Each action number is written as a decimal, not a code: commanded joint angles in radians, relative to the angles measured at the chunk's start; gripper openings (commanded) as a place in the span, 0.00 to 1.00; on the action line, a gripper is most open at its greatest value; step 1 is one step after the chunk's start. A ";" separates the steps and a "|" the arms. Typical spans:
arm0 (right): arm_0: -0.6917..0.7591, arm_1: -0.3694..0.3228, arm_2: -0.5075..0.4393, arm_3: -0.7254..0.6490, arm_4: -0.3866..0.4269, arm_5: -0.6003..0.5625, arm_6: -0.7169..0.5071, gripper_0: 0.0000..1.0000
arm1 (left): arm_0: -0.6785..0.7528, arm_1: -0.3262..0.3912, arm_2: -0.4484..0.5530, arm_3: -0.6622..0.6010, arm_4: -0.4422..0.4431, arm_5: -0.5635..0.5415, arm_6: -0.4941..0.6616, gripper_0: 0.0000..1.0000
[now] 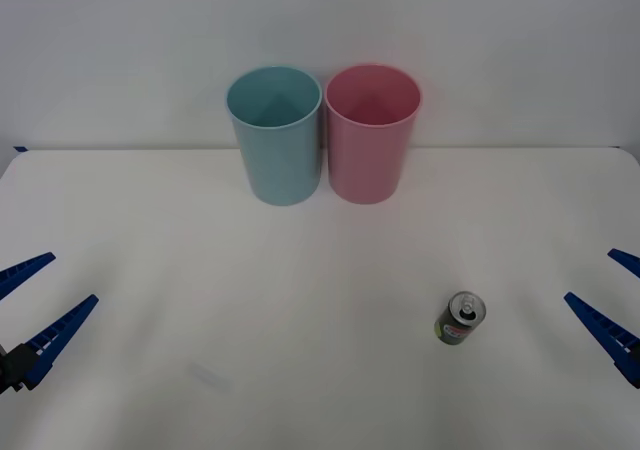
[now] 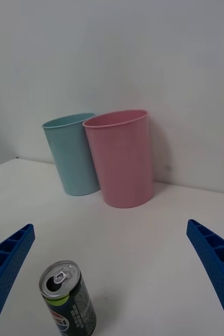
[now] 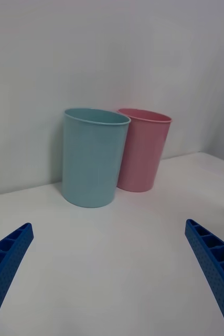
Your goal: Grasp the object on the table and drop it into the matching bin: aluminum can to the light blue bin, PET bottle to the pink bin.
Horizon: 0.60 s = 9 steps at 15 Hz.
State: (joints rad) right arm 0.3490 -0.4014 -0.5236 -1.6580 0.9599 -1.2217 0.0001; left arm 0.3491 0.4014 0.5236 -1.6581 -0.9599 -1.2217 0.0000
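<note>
aluminum can (image 1: 460,318) upright on the table (image 1: 300,370), front right, well apart from both bins | light blue bin (image 1: 275,135) just beside pink bin (image 1: 371,132) at the far edge | right claw (image 1: 612,305) spread open near the can | left claw (image 1: 35,305) spread open at the left edge

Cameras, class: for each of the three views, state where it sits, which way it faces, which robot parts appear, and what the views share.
Front view: above the arms, looking down at the table; left gripper and right gripper at the edges.
Right wrist view: on the right wrist, facing the aluminum can and bins; open right gripper.
Left wrist view: on the left wrist, facing the bins; open left gripper.
Shared: light blue bin and pink bin.
</note>
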 commanded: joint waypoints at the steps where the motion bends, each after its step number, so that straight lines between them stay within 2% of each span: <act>1: 0.000 0.000 0.000 0.000 0.000 0.000 0.000 1.00 | 0.000 0.000 0.000 0.000 0.000 0.000 0.000 1.00; 5: 0.008 0.009 -0.009 0.006 0.002 -0.007 -0.002 1.00 | 0.000 0.000 0.000 0.000 0.000 0.000 0.000 1.00; 9: 0.022 -0.013 0.005 0.018 0.016 -0.007 0.009 1.00 | 0.000 0.000 0.000 0.000 0.000 0.000 0.000 1.00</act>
State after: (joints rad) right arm 0.3693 -0.4092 -0.5222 -1.6463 0.9725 -1.2286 0.0058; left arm 0.3491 0.4014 0.5236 -1.6580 -0.9600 -1.2217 0.0000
